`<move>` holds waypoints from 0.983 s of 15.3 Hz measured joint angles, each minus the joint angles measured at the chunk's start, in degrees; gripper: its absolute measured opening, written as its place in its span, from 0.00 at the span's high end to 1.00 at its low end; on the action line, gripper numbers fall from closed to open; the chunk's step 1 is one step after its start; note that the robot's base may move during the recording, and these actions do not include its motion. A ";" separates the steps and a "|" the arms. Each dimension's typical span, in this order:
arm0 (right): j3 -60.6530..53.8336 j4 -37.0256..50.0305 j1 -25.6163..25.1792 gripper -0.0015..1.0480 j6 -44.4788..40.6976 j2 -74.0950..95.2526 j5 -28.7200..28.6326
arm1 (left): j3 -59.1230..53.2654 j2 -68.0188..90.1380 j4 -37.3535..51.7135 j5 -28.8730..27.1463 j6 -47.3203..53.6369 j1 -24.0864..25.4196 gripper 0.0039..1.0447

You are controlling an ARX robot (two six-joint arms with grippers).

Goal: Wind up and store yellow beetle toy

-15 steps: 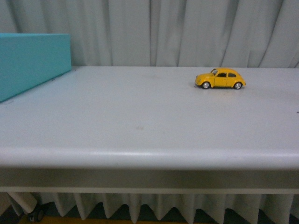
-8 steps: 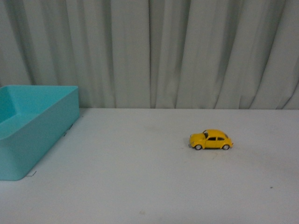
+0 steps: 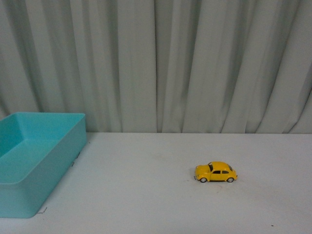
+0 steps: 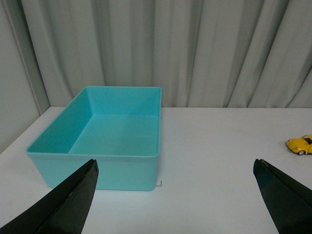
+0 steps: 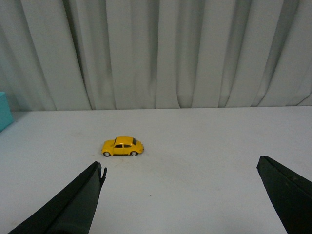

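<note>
- Closest in, the left pincer (image 4: 174, 165) is spread wide: its two dark fingers (image 4: 73, 200) sit at opposite sides of the left wrist view, gripping nothing, with bare white tabletop (image 4: 209, 170) showing between them.
- Same story on the other arm. The right pincer (image 5: 180, 163) is spread wide too, one dark finger (image 5: 78, 204) at each side of the right wrist view, nothing pinched, hanging above the tabletop (image 5: 195, 185).
- Out past the right pincer, there it is: the yellow beetle toy (image 5: 123, 146), on its wheels on the tabletop, well apart from both fingertips and closer to the one on the bin's side.
- From the front camera the yellow beetle toy (image 3: 216, 172) stands side-on, right of centre on the tabletop (image 3: 146, 200), upright, dark windows and silver hubs showing, its nose seemingly towards the robot's left.
- The left wrist camera catches only part of the yellow beetle toy (image 4: 300, 145), cut off at the picture's edge.
- Over on the robot's left sits the teal bin (image 3: 58, 165), open-topped and rectangular, resting on the tabletop, well apart from the toy, with open white surface between the two.
- The left pincer faces the teal bin (image 4: 97, 170) head-on; the bin's near wall lies beyond the fingertips and its smooth inner floor is in plain sight.
- A sliver of the teal bin (image 5: 2, 113) peeks in at the edge of the right wrist view.
- Farthest back, a pale pleated curtain (image 3: 156, 63) hangs across the whole width behind the tabletop's far edge.
</note>
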 joint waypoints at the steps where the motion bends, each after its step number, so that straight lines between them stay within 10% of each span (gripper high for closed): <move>1: 0.00 0.00 0.00 0.06 0.00 0.00 0.00 | 0.00 0.00 0.00 0.00 0.00 0.00 0.06; 15: 0.00 0.00 0.00 0.06 0.00 0.00 0.00 | 0.00 0.00 0.00 0.00 0.00 0.00 0.06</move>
